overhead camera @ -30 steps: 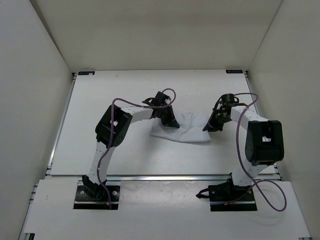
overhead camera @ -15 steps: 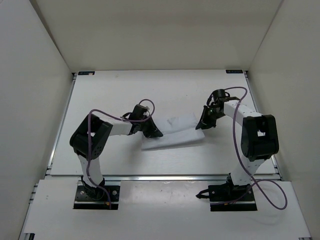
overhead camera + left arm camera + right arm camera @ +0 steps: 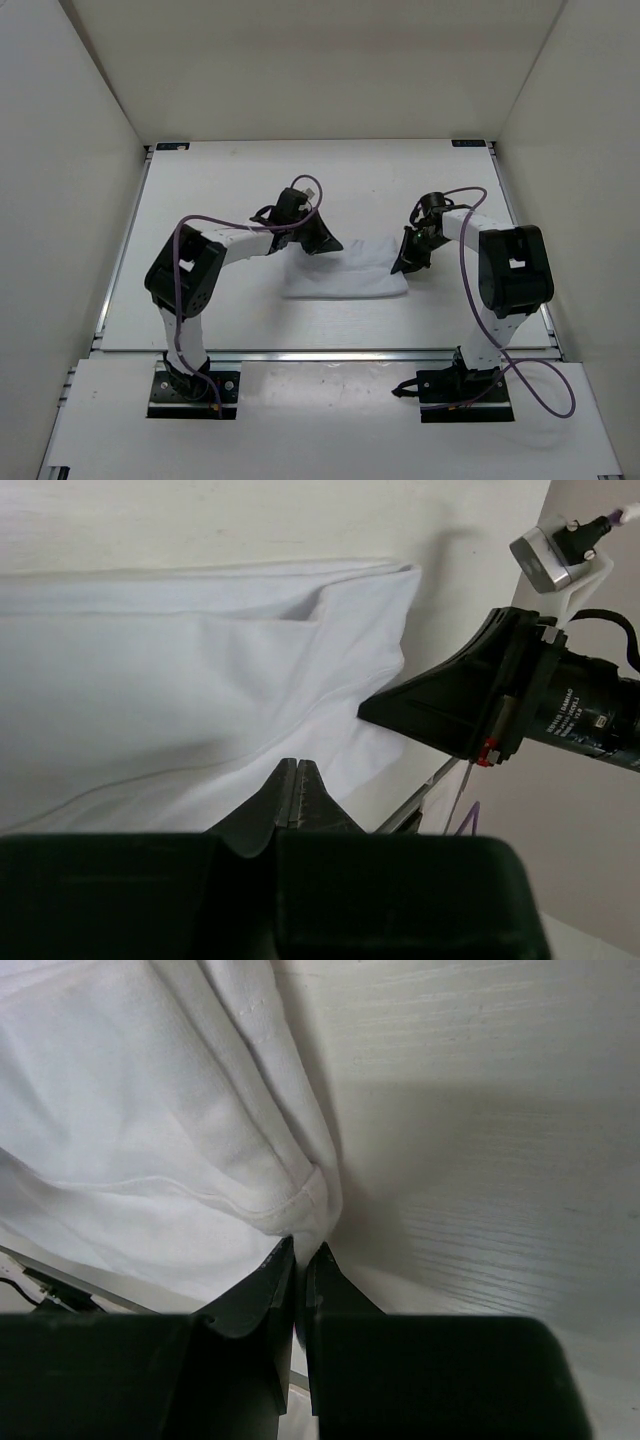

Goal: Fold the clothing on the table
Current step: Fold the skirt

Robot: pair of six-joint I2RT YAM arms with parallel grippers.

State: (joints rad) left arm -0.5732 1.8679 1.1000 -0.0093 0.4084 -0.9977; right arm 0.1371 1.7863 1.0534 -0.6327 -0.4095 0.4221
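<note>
Cloth (image 3: 345, 275): likely thin, light, limp; best taken at hem corners. Left gripper (image 3: 297, 780): shut, empty. Right gripper (image 3: 301, 1252): clamped tight, hem pinched between the jaws.

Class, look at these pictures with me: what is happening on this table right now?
Two robot arms are handling a white piece of clothing that lies on the table. The left arm has its jaws shut on nothing, above the middle of the cloth. The right arm has its jaws shut on a fold at the right end. The cloth lies as a wrinkled band.
</note>
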